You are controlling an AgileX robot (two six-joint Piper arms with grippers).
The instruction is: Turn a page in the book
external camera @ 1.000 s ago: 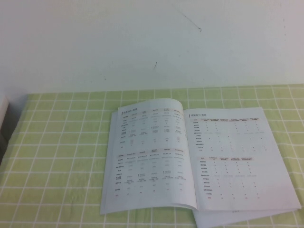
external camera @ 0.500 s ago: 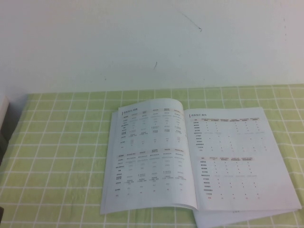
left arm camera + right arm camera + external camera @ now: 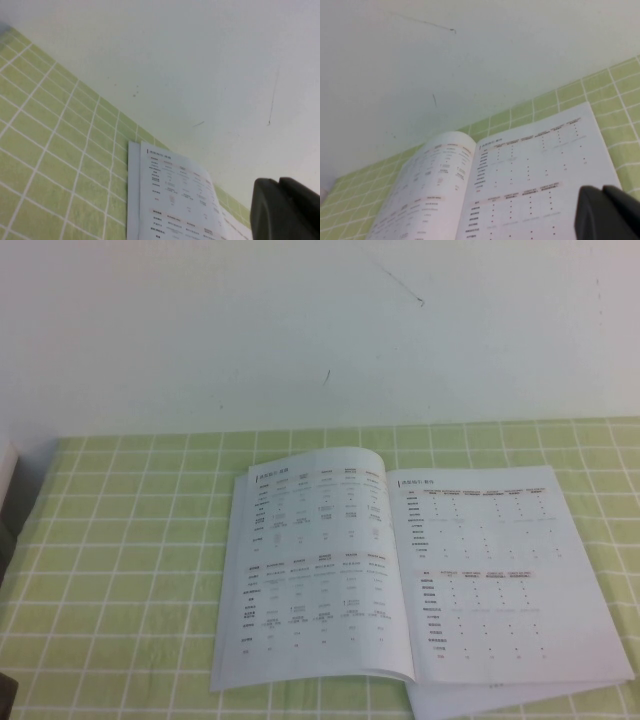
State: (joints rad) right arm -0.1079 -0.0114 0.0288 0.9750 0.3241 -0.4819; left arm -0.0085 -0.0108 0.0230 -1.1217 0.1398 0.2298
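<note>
While the book (image 3: 415,575) lies open on my green checked tablecloth (image 3: 120,570) below the white wall (image 3: 300,330), its right-hand page (image 3: 495,575) rests flat. My right gripper (image 3: 607,212) hangs above that page, closed on nothing; my left gripper (image 3: 285,210) hovers beside the book's left side, also closed on nothing.

The book (image 3: 420,580) lies open, its right page (image 3: 495,575) flat.

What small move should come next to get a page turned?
Probably bring the right gripper, shut and off the paper, down toward the outer edge of the right-hand page. The book lies open and flat, untouched; the left gripper hangs clear of it.
</note>
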